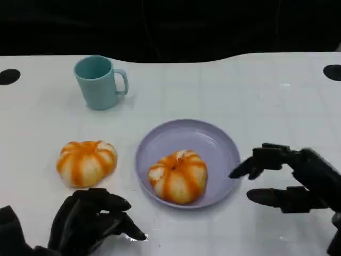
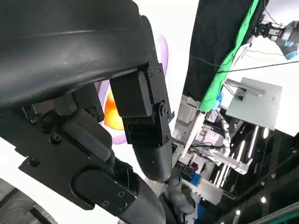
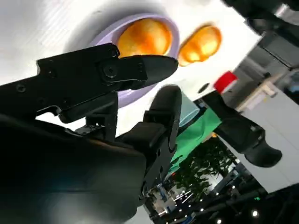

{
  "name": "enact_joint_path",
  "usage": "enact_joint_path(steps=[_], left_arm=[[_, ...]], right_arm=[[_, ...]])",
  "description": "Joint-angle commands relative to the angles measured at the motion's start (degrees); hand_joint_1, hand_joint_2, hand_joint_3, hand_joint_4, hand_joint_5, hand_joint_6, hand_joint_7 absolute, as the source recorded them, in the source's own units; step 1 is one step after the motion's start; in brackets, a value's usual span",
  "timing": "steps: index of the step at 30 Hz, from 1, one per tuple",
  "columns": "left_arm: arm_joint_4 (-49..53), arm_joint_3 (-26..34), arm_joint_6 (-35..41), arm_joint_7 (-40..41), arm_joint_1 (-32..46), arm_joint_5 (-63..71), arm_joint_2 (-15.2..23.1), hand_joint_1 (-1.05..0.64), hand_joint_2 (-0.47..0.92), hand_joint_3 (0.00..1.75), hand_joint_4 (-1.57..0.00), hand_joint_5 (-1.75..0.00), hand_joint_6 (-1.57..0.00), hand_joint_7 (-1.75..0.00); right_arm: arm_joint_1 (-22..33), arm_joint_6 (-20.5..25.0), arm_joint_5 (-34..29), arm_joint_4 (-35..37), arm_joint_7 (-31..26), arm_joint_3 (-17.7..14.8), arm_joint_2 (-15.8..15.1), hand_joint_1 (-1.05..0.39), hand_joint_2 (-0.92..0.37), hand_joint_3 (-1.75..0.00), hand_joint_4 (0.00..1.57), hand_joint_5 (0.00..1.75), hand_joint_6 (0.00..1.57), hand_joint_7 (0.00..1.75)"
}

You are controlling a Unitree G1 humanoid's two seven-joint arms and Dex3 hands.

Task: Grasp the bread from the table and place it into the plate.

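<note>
One orange-and-white striped bread (image 1: pixel 86 162) lies on the white table left of the lavender plate (image 1: pixel 224 149). A second bread of the same kind (image 1: pixel 178 176) sits inside the plate, toward its near edge. My left hand (image 1: pixel 90 221) hovers over the table just in front of the table bread, fingers loosely bent and apart, holding nothing. My right hand (image 1: pixel 290 178) hovers just right of the plate's rim, fingers spread with nothing in them. The right wrist view shows the plate bread (image 3: pixel 145 37) and the table bread (image 3: pixel 201 44) beyond my fingers (image 3: pixel 145 67).
A teal mug (image 1: pixel 100 82) stands at the back left, handle to the right. Black round marks sit at the far left edge (image 1: pixel 9 76) and the far right edge (image 1: pixel 332 72) of the table. Bare white table lies behind and right of the plate.
</note>
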Motion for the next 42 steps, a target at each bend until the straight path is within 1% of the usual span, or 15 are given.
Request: enact_joint_path(steps=[1, 3, 5, 7, 9, 10, 12, 14, 19, 26, 30, 34, 36, 39, 42], left_arm=[[-0.85, 0.09, 0.11, 0.81, 0.41, 0.18, 0.66, -1.02, 0.65, 0.00, -1.57, -0.47, -1.57, -0.21], [-0.74, 0.03, -0.18, 0.63, 0.39, 0.33, 0.76, -1.02, 0.66, 0.01, -1.57, -0.47, -1.57, -0.21], [-0.49, 0.06, -0.34, 0.51, 0.29, 0.35, 0.80, -1.02, 0.66, 0.01, -1.57, -0.47, -1.57, -0.21], [-0.24, 0.12, -0.43, 0.28, 0.21, 0.21, 0.80, -1.01, 0.66, 0.01, -1.57, -0.47, -1.57, -0.20], [-0.09, 0.14, -0.49, 0.09, 0.18, 0.12, 0.77, -1.00, 0.66, 0.01, -1.57, -0.46, -1.57, -0.20], [-0.02, 0.16, -0.51, -0.02, 0.23, 0.03, 0.74, -0.99, 0.66, 0.01, -1.57, -0.46, -1.57, -0.20], [0.03, 0.21, -0.55, -0.04, 0.41, -0.03, 0.68, -0.99, 0.66, 0.00, -1.57, -0.46, -1.57, -0.19], [0.23, 0.25, -0.67, -0.13, 0.56, 0.00, 0.69, -0.99, 0.66, 0.00, -1.57, -0.46, -1.57, -0.19], [1.10, 0.19, -1.86, -0.73, 0.56, 0.24, 0.79, -0.99, 0.67, 0.01, -1.57, -0.45, -1.57, -0.18], [0.47, 0.11, -0.74, -0.18, 0.70, -0.15, 0.89, -1.02, 0.66, 0.00, -1.57, -0.45, -1.57, -0.18], [0.72, 0.15, -1.34, -0.54, 0.56, -0.12, 0.90, -1.02, 0.67, 0.01, -1.57, -0.45, -1.57, -0.18], [0.87, 0.19, -1.56, -0.56, 0.45, 0.00, 1.02, -1.01, 0.67, 0.01, -1.57, -0.45, -1.57, -0.19], [1.12, 0.32, -1.57, -0.84, 0.33, -0.15, 1.15, -1.01, 0.67, 0.01, -1.57, -0.45, -1.57, -0.19], [1.42, 0.47, -1.59, -1.06, 0.14, -0.28, 1.29, -1.00, 0.67, 0.00, -1.57, -0.45, -1.57, -0.18], [1.37, 0.54, -1.44, -1.13, 0.14, -0.35, 1.35, -1.00, 0.67, 0.00, -1.57, -0.45, -1.57, -0.18]], right_arm=[[4.37, 3.64, 9.93, -4.07, 6.49, -1.77, 0.07, -0.45, -0.92, -0.30, 0.59, 1.72, 0.57, 1.35], [7.36, 8.96, 15.27, -8.18, 9.48, -2.13, 0.71, -0.47, -0.92, -0.32, 0.61, 1.74, 0.57, 1.36], [10.39, 15.52, 18.72, -13.27, 10.98, -2.73, 1.12, -0.47, -0.92, -0.34, 0.67, 1.74, 0.57, 1.39], [13.16, 21.35, 21.25, -17.70, 11.65, -3.38, 1.73, -0.46, -0.92, -0.34, 0.68, 1.75, 0.57, 1.40], [15.32, 25.75, 22.48, -20.88, 11.98, -3.90, 2.38, -0.47, -0.92, -0.37, 0.68, 1.75, 0.52, 1.52], [16.20, 26.92, 22.25, -21.70, 11.97, -4.13, 2.79, -0.48, -0.92, -0.38, 0.70, 1.75, 0.50, 1.58], [17.40, 28.33, 21.77, -22.46, 12.14, -4.58, 3.58, -0.51, -0.92, -0.41, 0.74, 1.75, 0.47, 1.71], [18.29, 28.69, 21.20, -22.47, 12.15, -5.05, 4.76, -0.52, -0.92, -0.42, 0.76, 1.75, 0.49, 1.74], [18.53, 27.81, 20.43, -20.62, 13.10, -6.22, 7.30, -0.51, -0.92, -0.41, 0.75, 1.75, 0.55, 1.75], [18.15, 27.74, 20.72, -19.10, 15.35, -7.95, 8.91, -0.47, -0.92, -0.42, 0.86, 1.75, 0.66, 1.75], [18.14, 29.87, 22.57, -19.14, 17.31, -8.73, 9.48, -0.47, -0.92, -0.43, 0.91, 1.75, 0.70, 1.75], [18.14, 31.41, 22.67, -19.27, 18.69, -9.19, 9.57, -0.48, -0.92, -0.42, 0.95, 1.75, 0.73, 1.75], [18.34, 33.67, 22.70, -20.36, 18.90, -9.21, 9.33, -0.49, -0.92, -0.42, 0.96, 1.75, 0.74, 1.75], [18.59, 36.34, 22.99, -21.80, 19.19, -9.41, 9.30, -0.48, -0.92, -0.40, 0.97, 1.75, 0.74, 1.75], [18.37, 37.09, 23.13, -22.02, 19.60, -9.72, 9.62, -0.47, -0.92, -0.39, 0.97, 1.75, 0.73, 1.75]])
